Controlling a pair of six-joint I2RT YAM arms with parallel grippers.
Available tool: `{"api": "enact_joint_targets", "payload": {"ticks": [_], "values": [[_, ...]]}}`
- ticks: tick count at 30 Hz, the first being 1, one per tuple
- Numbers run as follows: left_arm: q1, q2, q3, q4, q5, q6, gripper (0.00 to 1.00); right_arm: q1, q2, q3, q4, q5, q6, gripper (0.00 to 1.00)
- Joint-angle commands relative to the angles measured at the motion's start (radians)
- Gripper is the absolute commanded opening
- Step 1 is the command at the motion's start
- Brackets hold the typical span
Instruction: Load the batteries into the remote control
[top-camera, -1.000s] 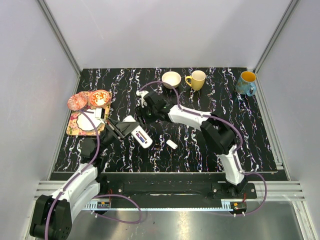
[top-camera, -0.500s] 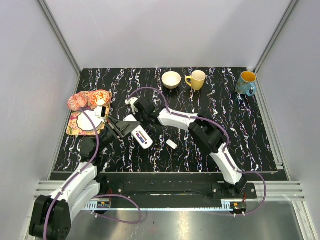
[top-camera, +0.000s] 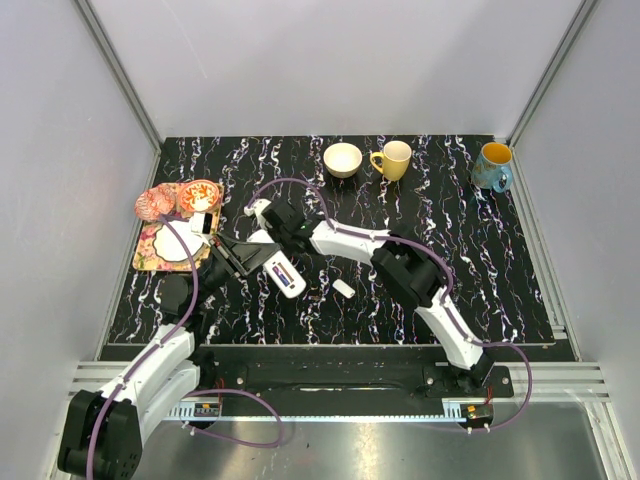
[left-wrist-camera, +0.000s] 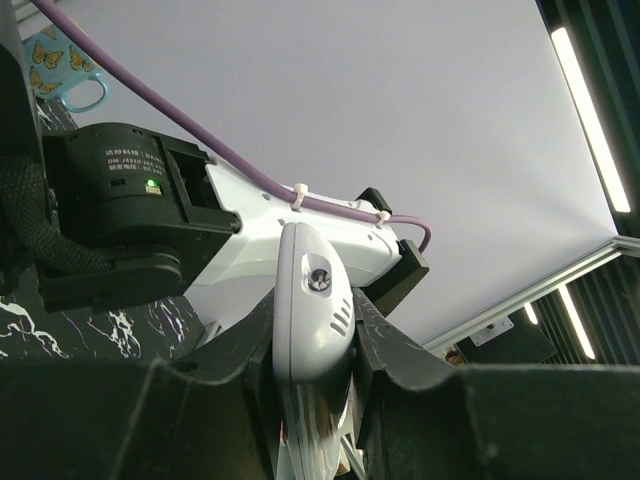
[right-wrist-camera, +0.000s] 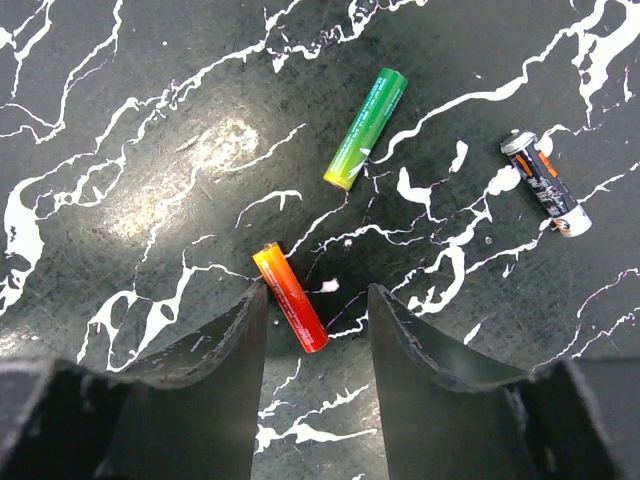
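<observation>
- Left wrist view: the remote control (left-wrist-camera: 312, 300) is pinched between the two fingers of the left gripper (left-wrist-camera: 314, 335), with its white rounded end sticking out past them.
- Top external view: the remote control (top-camera: 284, 274) lies at a slant, dark patch up. The left gripper (top-camera: 258, 260) holds its far-left end. Cannot tell if the remote rests on the table (top-camera: 450, 250).
- The right gripper (top-camera: 264, 213) hangs just beyond the remote's far-left end.
- Right wrist view: the right gripper (right-wrist-camera: 315, 320) is partly open, nothing held. The red-orange battery (right-wrist-camera: 290, 298) lies flat on the table in the gap, its upper end at one finger and clear of the other.
- The green-yellow battery (right-wrist-camera: 366, 128) and dark battery (right-wrist-camera: 545, 183) also lie flat there, apart from each other.
- A small white piece (top-camera: 343, 288) lies just right of the remote, not touching it.
- The tray (top-camera: 143, 255) is left of the remote.
- The bowl (top-camera: 342, 159), yellow mug (top-camera: 393, 160) and blue mug (top-camera: 492, 167) stand well beyond the remote, at the table's far edge.
</observation>
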Motion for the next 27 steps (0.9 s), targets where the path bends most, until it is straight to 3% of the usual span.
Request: {"api": "enact_joint_targets", "payload": {"ticks": [1, 14, 17, 18, 27], "values": [[-0.005, -0.006, 0.025, 0.066, 0.002, -0.011, 0.0, 0.043, 0.028, 0.035, -0.017, 0.072, -0.047, 0.47], [-0.015, -0.011, 0.02, 0.065, -0.001, -0.008, 0.0, 0.055, 0.014, -0.024, -0.026, 0.124, 0.0, 0.19], [-0.017, -0.014, 0.019, 0.065, -0.001, -0.008, 0.0, 0.057, 0.001, -0.04, -0.025, 0.13, 0.013, 0.11], [-0.017, -0.016, 0.017, 0.063, -0.001, -0.006, 0.0, 0.055, -0.002, -0.045, -0.026, 0.135, 0.016, 0.01], [-0.021, -0.011, 0.019, 0.053, -0.005, 0.007, 0.0, 0.023, -0.162, -0.16, -0.025, 0.167, 0.14, 0.0]]}}
